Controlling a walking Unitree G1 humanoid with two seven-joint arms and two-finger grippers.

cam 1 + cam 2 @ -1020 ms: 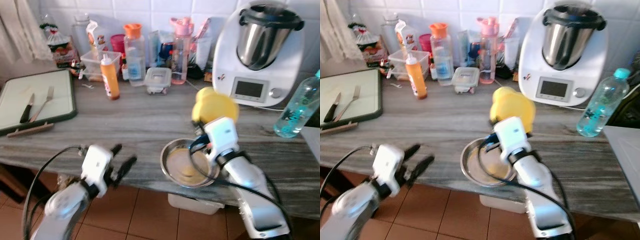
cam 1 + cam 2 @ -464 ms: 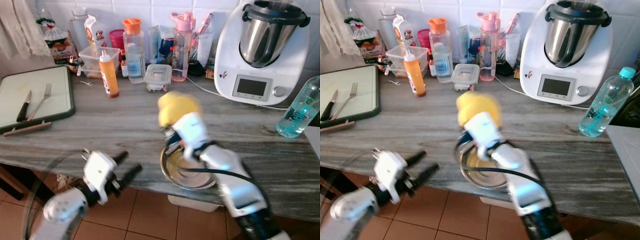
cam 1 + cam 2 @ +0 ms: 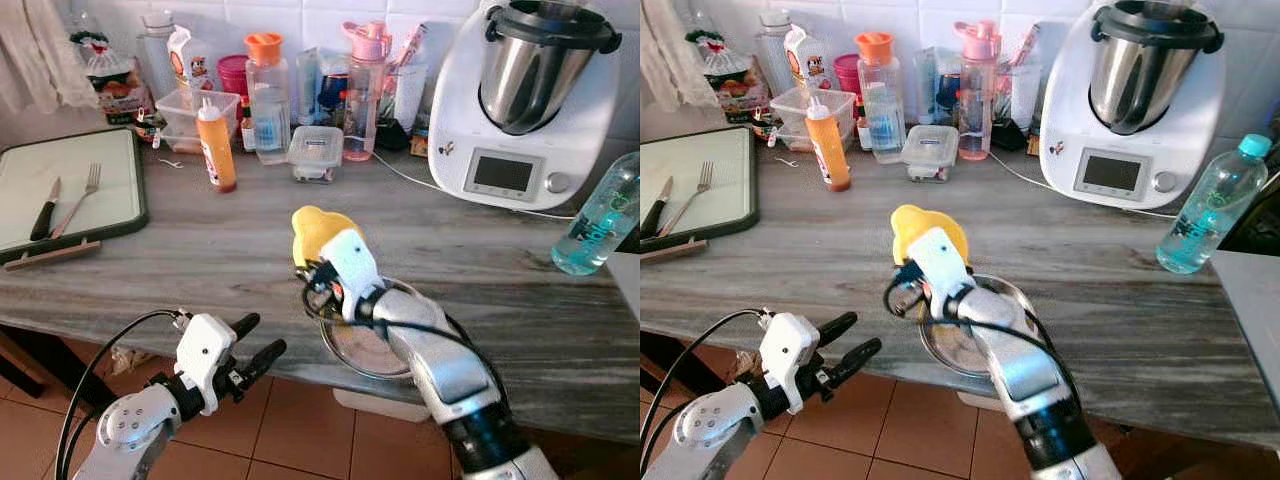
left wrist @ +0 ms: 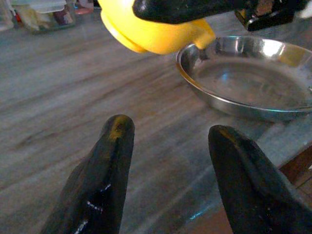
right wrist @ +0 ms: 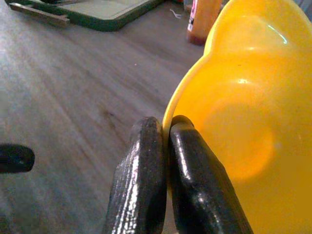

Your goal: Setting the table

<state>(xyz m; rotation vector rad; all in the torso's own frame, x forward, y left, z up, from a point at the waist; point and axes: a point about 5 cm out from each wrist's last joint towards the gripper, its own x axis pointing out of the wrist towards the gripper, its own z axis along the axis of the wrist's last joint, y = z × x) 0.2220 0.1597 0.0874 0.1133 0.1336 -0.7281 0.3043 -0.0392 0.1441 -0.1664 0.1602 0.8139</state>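
One yellow bowl [image 3: 313, 231] clamped in right tool [image 5: 165, 146], one steel bowl [image 3: 372, 345], left tool [image 3: 258, 345] apart

On the desk [image 3: 200, 250]: one yellow bowl [image 3: 315, 232], one steel bowl [image 3: 365, 345], one food processor [image 3: 525, 100], one blue water bottle [image 3: 600, 215] at the right edge, one orange sauce bottle [image 3: 216, 148], one orange-capped bottle [image 3: 267, 95], one pink-capped bottle [image 3: 362, 95], two clear lidded boxes [image 3: 316, 155] [image 3: 190, 118], and one tray [image 3: 25, 190] at the left edge carrying one fork [image 3: 78, 200] and one knife [image 3: 45, 210]. Other items at the back are too crowded to count.
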